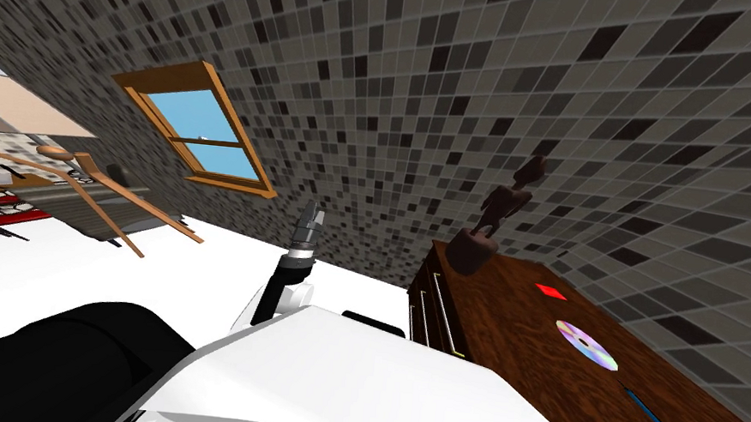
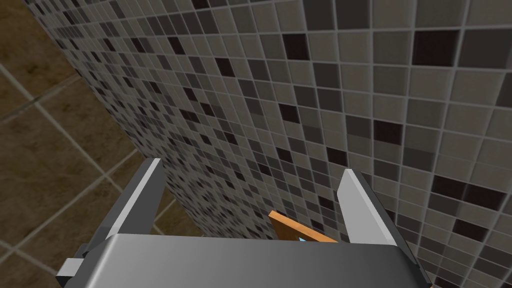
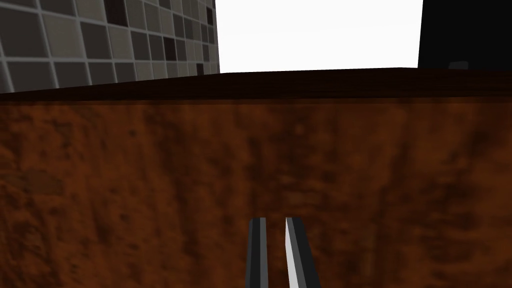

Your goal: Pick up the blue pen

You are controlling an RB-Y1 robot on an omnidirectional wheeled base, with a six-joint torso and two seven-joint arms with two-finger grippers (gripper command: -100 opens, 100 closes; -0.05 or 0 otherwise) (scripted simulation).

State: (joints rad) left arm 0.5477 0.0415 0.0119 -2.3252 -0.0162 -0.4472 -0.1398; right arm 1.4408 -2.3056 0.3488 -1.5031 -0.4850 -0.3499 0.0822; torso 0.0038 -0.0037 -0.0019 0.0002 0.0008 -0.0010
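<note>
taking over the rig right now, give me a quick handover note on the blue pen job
Left end effector: open, empty, raised toward the tiled wall, away from the job.
Right end effector: fingers close together, nothing seen between them, low over the dark wood dresser top.
Blue pen: lying flat on the dresser at my right, nearer to me than the disc. Not picked up.
Done: I stand at the dresser with the right arm over its top.
Left: probably open the fingers, line up on the pen, grasp, lift.

dresser top (image 1: 518, 321) showing dark red-brown wood grain, slight gloss. disc (image 1: 586, 344) looking glossy, iridescent. figurine (image 1: 498, 216) reading as dark wood. wall (image 1: 464, 75) showing matt grey mosaic tile. left gripper (image 2: 252, 172) fingers (image 2: 140, 195) looking smooth satin grey.
</note>
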